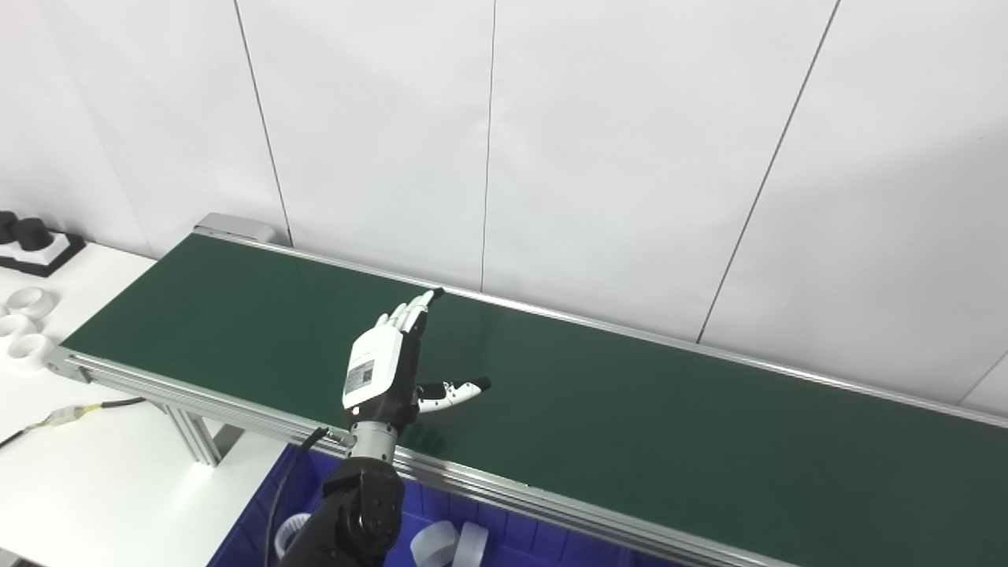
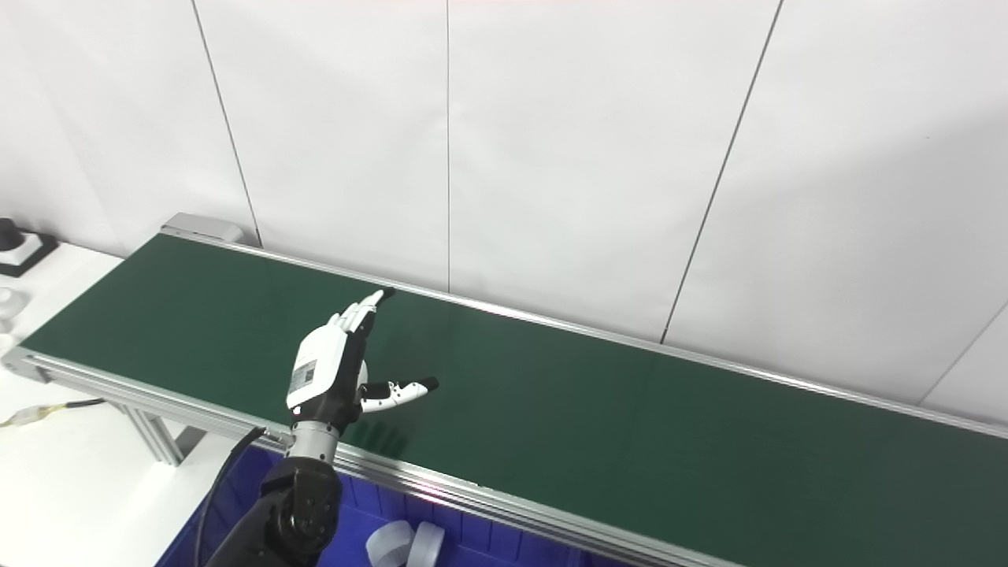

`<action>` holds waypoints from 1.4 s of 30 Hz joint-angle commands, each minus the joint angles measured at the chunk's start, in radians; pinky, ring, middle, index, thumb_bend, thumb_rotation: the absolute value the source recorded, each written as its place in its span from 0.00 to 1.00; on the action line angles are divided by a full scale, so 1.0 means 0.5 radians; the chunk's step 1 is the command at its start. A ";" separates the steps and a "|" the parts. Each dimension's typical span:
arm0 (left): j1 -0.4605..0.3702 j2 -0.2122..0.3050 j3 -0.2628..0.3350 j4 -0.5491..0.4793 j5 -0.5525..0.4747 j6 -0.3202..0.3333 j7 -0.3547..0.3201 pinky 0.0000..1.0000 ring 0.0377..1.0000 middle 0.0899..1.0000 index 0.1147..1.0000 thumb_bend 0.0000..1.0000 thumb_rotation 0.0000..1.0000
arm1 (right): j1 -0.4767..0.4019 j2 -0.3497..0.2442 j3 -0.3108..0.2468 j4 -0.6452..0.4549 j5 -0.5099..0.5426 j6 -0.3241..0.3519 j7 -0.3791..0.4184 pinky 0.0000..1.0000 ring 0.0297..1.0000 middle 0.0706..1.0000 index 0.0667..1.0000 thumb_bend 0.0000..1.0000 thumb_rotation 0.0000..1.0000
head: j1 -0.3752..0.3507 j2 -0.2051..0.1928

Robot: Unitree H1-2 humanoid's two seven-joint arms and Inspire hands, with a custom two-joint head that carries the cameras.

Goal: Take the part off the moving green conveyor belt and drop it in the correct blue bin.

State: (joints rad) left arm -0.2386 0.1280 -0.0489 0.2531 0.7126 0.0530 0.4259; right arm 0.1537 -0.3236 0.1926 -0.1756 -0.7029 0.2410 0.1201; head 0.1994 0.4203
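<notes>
Your left hand [image 1: 383,370] hovers over the near half of the green belt [image 1: 630,409], low and left of centre in the frame. It is spread wide, fingers straight and pointing toward the far rail, thumb stuck out to the right, holding nothing. Your right hand is out of frame.

Only the edge of a white ring shows on the belt, from behind the palm, so you cannot yet say how its long axis runs. Judging by the thumb, the hand is probably set to catch the ring already at the palm.

Below the near rail, at the bottom edge, sits the blue bin [image 1: 504,535] with white rings [image 1: 441,543] already inside, just beside your forearm.
</notes>
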 commanded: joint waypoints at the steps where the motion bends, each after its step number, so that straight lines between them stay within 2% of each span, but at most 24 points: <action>1: -0.099 0.040 0.017 0.011 0.047 0.039 0.107 1.00 0.99 0.95 0.93 0.82 0.25 | -0.008 -0.016 -0.022 -0.058 0.001 -0.031 -0.035 0.61 0.66 0.67 0.79 0.78 0.17 | 0.000 0.004; 8: -0.138 0.085 -0.006 0.122 0.060 0.151 0.116 1.00 1.00 0.96 0.94 0.83 0.23 | -0.007 -0.020 -0.017 -0.071 -0.007 -0.026 -0.023 0.62 0.66 0.67 0.80 0.77 0.17 | -0.005 0.007; 15: -0.160 0.108 -0.059 0.231 0.054 0.264 0.078 1.00 1.00 0.96 0.93 0.84 0.17 | -0.007 -0.020 -0.020 -0.066 0.001 -0.034 -0.029 0.61 0.66 0.67 0.79 0.77 0.18 | -0.005 0.007; 19: -0.187 0.115 -0.084 0.352 0.037 0.250 0.123 1.00 0.98 0.96 0.93 0.85 0.13 | -0.007 -0.020 -0.016 -0.068 -0.006 -0.029 -0.026 0.61 0.66 0.67 0.80 0.77 0.18 | -0.016 0.011; 27: -0.266 0.113 -0.134 0.597 -0.003 0.161 0.226 0.95 0.95 0.94 0.92 0.85 0.12 | 0.002 -0.016 -0.020 -0.072 -0.010 -0.019 -0.029 0.61 0.66 0.67 0.80 0.77 0.20 | -0.027 0.017; 30: -0.290 0.112 -0.150 0.657 -0.027 0.118 0.254 0.87 0.89 0.90 0.89 0.78 0.06 | 0.006 -0.014 -0.021 -0.079 -0.008 -0.024 -0.033 0.60 0.66 0.66 0.79 0.77 0.19 | -0.026 0.019; 31: -0.299 0.112 -0.150 0.681 -0.046 0.088 0.262 0.79 0.81 0.84 0.83 0.69 0.03 | 0.007 -0.013 -0.021 -0.080 -0.009 -0.022 -0.032 0.61 0.66 0.67 0.79 0.77 0.19 | -0.026 0.019; 34: -0.315 0.110 -0.140 0.718 -0.112 0.019 0.273 0.70 0.73 0.76 0.76 0.59 0.01 | 0.010 -0.012 -0.021 -0.086 -0.009 -0.014 -0.025 0.61 0.66 0.67 0.80 0.77 0.19 | -0.022 0.020; 36: -0.326 0.102 -0.128 0.735 -0.155 -0.011 0.284 0.54 0.53 0.58 0.68 0.52 0.00 | 0.013 -0.015 -0.020 -0.094 -0.008 -0.018 -0.021 0.61 0.67 0.67 0.80 0.76 0.19 | -0.022 0.027; 37: -0.329 0.099 -0.123 0.738 -0.178 -0.031 0.286 0.50 0.47 0.53 0.65 0.51 0.00 | 0.014 -0.015 -0.020 -0.100 -0.007 -0.015 -0.018 0.62 0.67 0.67 0.80 0.76 0.19 | -0.022 0.030; 39: -0.334 0.095 -0.120 0.736 -0.217 -0.065 0.278 0.48 0.43 0.48 0.61 0.50 0.00 | 0.017 -0.016 -0.020 -0.111 -0.012 -0.008 -0.012 0.62 0.67 0.67 0.80 0.76 0.19 | -0.023 0.033; 42: -0.339 0.091 -0.108 0.730 -0.307 -0.130 0.212 0.48 0.42 0.47 0.60 0.49 0.00 | 0.020 -0.016 -0.023 -0.112 -0.014 -0.007 -0.010 0.62 0.67 0.67 0.80 0.75 0.19 | -0.021 0.040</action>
State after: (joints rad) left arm -0.3719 0.1629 -0.1069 0.6375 0.5845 0.0284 0.5465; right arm 0.1685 -0.3244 0.1912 -0.1921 -0.7042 0.2411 0.1247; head 0.1871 0.4357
